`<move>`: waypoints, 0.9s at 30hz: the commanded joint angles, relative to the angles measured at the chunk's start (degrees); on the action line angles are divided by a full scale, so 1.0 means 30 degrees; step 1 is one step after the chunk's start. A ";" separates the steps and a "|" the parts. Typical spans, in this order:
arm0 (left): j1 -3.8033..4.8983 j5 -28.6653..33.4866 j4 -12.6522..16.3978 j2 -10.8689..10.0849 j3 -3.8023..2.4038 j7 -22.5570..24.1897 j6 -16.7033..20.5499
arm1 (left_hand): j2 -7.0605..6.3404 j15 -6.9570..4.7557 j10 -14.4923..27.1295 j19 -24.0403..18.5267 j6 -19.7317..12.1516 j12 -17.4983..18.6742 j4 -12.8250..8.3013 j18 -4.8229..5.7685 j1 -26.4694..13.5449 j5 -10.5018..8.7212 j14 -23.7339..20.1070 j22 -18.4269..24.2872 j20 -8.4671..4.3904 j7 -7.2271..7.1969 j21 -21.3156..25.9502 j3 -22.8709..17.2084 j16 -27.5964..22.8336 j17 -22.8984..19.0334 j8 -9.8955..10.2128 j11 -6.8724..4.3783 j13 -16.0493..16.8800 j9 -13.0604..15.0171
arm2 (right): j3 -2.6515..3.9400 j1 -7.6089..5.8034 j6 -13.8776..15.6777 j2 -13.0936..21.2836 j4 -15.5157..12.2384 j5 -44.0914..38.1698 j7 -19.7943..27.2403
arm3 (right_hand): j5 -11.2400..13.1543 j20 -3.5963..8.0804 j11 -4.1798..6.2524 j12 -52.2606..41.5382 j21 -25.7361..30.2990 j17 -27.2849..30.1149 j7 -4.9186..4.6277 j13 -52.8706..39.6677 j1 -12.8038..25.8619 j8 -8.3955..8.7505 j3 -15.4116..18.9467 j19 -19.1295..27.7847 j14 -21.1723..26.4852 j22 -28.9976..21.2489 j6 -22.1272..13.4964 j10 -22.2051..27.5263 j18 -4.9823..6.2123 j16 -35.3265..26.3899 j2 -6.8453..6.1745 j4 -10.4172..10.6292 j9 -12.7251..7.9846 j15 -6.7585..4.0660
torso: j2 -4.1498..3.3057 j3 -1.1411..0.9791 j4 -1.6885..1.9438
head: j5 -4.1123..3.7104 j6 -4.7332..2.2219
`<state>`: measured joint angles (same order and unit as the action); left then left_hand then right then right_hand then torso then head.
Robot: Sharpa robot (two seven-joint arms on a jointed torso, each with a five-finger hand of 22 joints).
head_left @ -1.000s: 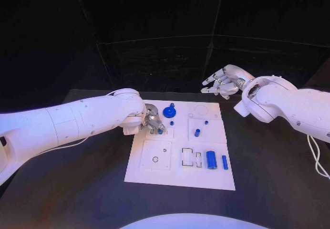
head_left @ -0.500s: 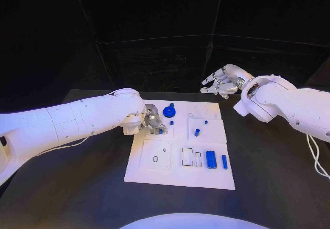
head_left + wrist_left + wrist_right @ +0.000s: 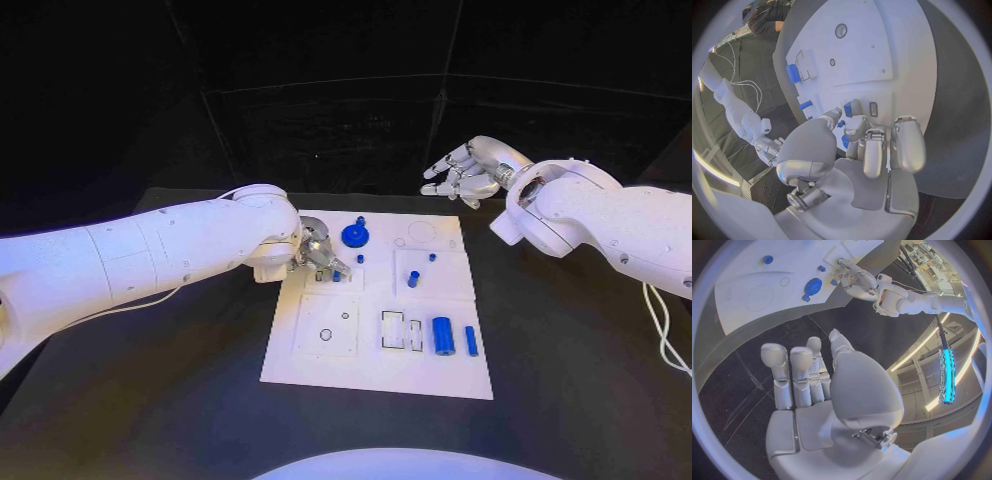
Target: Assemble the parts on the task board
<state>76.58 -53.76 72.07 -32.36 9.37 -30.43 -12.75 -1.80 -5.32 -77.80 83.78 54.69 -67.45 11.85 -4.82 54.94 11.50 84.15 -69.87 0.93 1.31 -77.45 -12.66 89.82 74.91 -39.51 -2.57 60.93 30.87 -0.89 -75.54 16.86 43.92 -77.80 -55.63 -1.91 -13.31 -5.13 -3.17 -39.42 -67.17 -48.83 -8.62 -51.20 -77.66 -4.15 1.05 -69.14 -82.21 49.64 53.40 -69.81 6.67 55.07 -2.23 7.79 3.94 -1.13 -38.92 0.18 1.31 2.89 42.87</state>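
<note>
The flat white rectangular task board (image 3: 378,310) lies in the middle of the black table (image 3: 577,350), and I count seven small blue parts on it. At the far edge sits a round blue disc with a knob (image 3: 355,236), with one tiny blue peg (image 3: 361,219) just in front of it. Near the middle stand a short upright blue cylinder (image 3: 413,279) and a small blue stud (image 3: 431,257). Toward the near right corner lie a thick blue cylinder (image 3: 443,335) and, just beside it, a thin blue bar (image 3: 472,340).

The seventh — a little blue piece (image 3: 336,275) — is right at the fingertips of the silver left hand (image 3: 320,254), which hangs low over the board's far left part. Its fingers are curled down toward the piece, but I cannot tell whether they actually pinch it.

The silver right hand (image 3: 464,172) is raised beyond the board's far right corner, well apart from it — fingers spread, holding nothing.
</note>
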 commanded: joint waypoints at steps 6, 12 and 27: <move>0.0321 0.0000 0.0480 -0.0454 -0.0088 -0.0031 -0.0010 | -0.0007 -0.0135 -0.0080 0.0076 0.0133 -0.0089 0.0000 0.0255 0.0388 -0.0178 0.1949 -0.0034 -0.0115 -0.0024 -0.0050 0.0206 0.0059 0.5030 0.0116 -0.0010 0.0039 -0.0009 | 0.0016 -0.0037 0.0029 0.0008 0.0036 -0.0050 0.0182 | -0.0114 -0.0004 -0.0083 0.0117 0.0116 0.0011 -0.0019 0.0035 0.0265 0.0049 0.0091 -0.0116 -0.0122 -0.0017 -0.0121 0.0084 0.0342 -0.0111 -0.0028 0.0025 -0.0010 0.0022 | 0.0002 0.0006 0.0005 | -0.0005 0.0016; 0.0596 -0.0002 0.0808 -0.0868 -0.0896 -0.0082 -0.0251 | -0.0149 -0.0145 -0.0044 0.0052 0.0117 -0.0023 -0.0047 0.0237 0.0684 -0.0237 0.1949 0.0043 -0.0123 -0.0022 0.0011 0.0537 0.0059 0.5030 0.0128 -0.0012 -0.0040 -0.0003 | 0.0016 -0.0035 0.0048 0.0015 0.0121 -0.0050 0.0207 | -0.0114 -0.0004 -0.0083 0.0117 0.0116 0.0011 -0.0019 0.0035 0.0265 0.0049 0.0091 -0.0116 -0.0122 -0.0017 -0.0121 0.0084 0.0342 -0.0111 -0.0028 0.0025 -0.0010 0.0022 | 0.0007 -0.0011 0.0002 | 0.0055 0.0046; 0.1920 -0.0162 -0.3567 0.0348 -0.1800 0.0384 -0.3050 | -0.0260 0.0535 0.1463 -0.0389 -0.2205 0.1726 0.0048 0.0022 0.2377 -0.0340 0.1949 0.1276 0.0407 0.1123 0.0974 0.2449 0.0059 0.5030 0.2473 0.0908 -0.2265 -0.1617 | 0.0016 -0.0035 0.0041 -0.0060 0.0173 -0.0050 0.0214 | -0.0098 -0.0007 -0.0087 0.0085 0.0120 -0.0013 -0.0022 0.0016 0.0297 0.0052 0.0127 -0.0131 -0.0132 -0.0010 -0.0136 0.0071 0.0339 -0.0111 -0.0031 0.0063 -0.0011 0.0025 | -0.0074 -0.0004 -0.0056 | 0.0123 0.0031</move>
<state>82.20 -53.80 62.37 -31.70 3.99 -30.53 -17.80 -2.51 -4.04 -73.43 82.57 48.50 -62.57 11.99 -4.82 61.76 10.37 83.97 -66.08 1.83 4.82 -74.78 -5.53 89.82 74.91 -32.37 -0.04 54.23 26.23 -0.89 -75.53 16.87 43.82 -77.18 -55.63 -1.79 -13.31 -5.13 -3.17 -39.42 -67.17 -48.84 -8.62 -51.15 -77.20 -4.15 1.24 -69.14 -82.21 49.65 53.41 -69.81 6.67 55.07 -2.24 7.98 3.94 -1.14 -39.05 0.12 1.24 3.22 42.89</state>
